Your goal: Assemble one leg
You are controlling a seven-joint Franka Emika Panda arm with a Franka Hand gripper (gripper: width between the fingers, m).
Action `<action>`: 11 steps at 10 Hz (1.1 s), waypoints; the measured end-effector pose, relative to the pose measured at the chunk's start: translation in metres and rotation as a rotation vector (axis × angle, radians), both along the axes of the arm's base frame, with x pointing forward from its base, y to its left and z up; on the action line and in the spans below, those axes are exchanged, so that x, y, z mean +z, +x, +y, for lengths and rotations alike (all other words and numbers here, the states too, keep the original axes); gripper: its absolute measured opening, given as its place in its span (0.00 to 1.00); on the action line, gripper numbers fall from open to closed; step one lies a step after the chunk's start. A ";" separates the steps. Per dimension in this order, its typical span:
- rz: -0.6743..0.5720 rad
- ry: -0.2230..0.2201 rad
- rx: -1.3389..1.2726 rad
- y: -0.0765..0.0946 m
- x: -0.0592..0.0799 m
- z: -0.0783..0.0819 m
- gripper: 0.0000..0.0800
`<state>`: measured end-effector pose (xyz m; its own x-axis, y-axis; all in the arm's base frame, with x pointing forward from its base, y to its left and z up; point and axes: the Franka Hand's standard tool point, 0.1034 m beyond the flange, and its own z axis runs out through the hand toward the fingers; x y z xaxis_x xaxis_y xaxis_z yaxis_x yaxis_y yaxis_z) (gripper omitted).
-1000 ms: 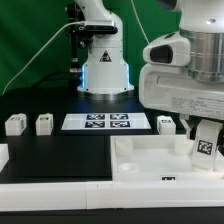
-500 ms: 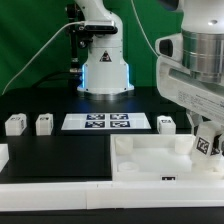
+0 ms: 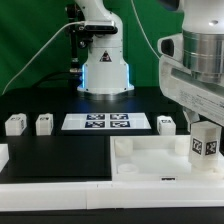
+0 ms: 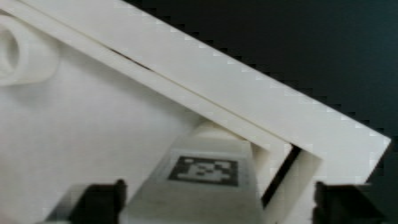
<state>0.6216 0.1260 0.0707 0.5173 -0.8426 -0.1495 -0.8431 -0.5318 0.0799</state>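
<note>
A leg (image 3: 205, 141), a small chunky white block with a marker tag, stands upright in the near right corner of the large white tray-like piece (image 3: 150, 162), by its raised rim. My gripper (image 3: 204, 127) hangs right over it. In the wrist view the leg (image 4: 208, 170) sits between my two black fingers (image 4: 98, 201), with a gap on each side, so the gripper (image 4: 217, 205) is open around it. The tray's rim (image 4: 267, 95) runs diagonally beside the leg.
Three more legs stand on the black table: two at the exterior view's left (image 3: 15, 125) (image 3: 44, 124) and one just behind the tray (image 3: 167, 124). The marker board (image 3: 105, 122) lies in the middle. The robot base (image 3: 105, 70) is at the back. Another white part (image 3: 3, 155) shows at the left edge.
The leg was tilted in the gripper over the tray's right end. It turned and now stands upright in the corner, with the fingers spread off it.
</note>
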 end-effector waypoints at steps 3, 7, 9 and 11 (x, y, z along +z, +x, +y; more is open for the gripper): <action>-0.033 0.058 0.403 0.000 0.000 -0.001 0.81; -0.065 0.118 0.820 0.000 0.000 -0.001 0.81; -0.083 0.149 1.031 0.000 0.000 -0.002 0.81; -0.101 0.181 1.245 0.001 0.000 -0.005 0.81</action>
